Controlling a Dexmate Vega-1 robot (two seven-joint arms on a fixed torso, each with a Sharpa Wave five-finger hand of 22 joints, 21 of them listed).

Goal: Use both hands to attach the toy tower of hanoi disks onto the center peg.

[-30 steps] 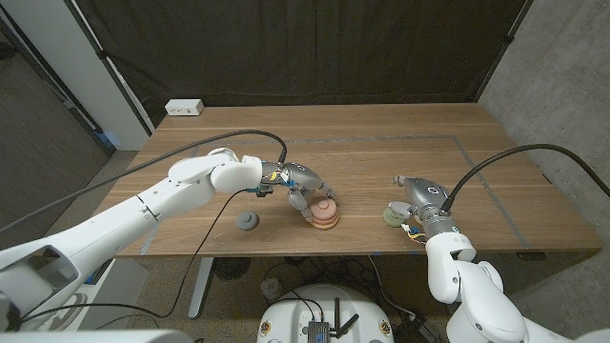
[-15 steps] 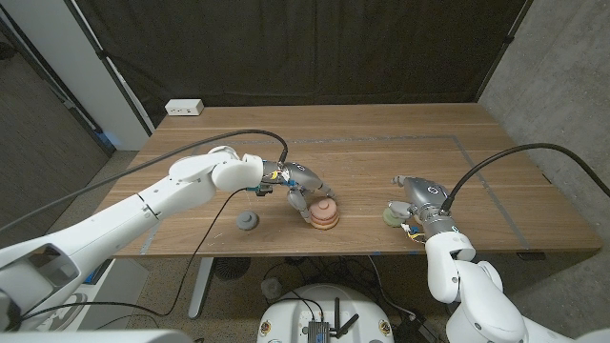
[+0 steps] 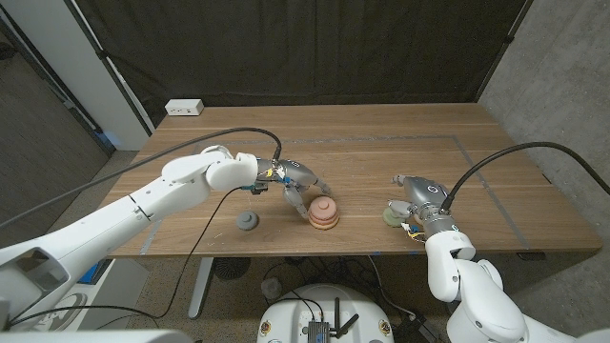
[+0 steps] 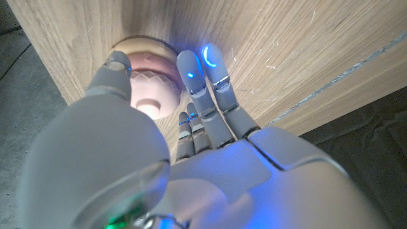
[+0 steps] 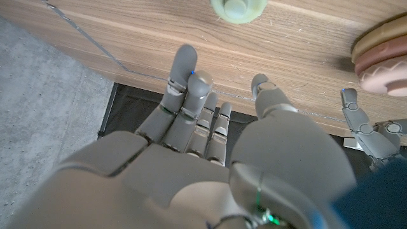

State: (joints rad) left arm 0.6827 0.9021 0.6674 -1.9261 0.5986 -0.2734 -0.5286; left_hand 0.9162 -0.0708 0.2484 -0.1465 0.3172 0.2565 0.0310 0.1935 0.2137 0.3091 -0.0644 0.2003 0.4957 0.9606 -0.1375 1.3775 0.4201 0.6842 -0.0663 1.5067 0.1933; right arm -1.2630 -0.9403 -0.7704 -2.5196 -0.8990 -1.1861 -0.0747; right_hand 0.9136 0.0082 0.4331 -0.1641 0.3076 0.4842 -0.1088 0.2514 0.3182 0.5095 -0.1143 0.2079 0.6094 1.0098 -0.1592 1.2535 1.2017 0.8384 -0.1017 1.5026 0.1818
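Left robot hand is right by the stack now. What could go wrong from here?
1. The left robot hand has fingers right beside the pink stack, which sits close to the table edge; a nudge could slide it off.
2. The grey disk and green disk also lie close to that edge, so a clumsy grab might knock either off.

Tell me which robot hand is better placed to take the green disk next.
The right robot hand. It is open and lies right beside the green disk. The left robot hand is at the pink stack, farther from that disk, with the grey disk nearer to it.
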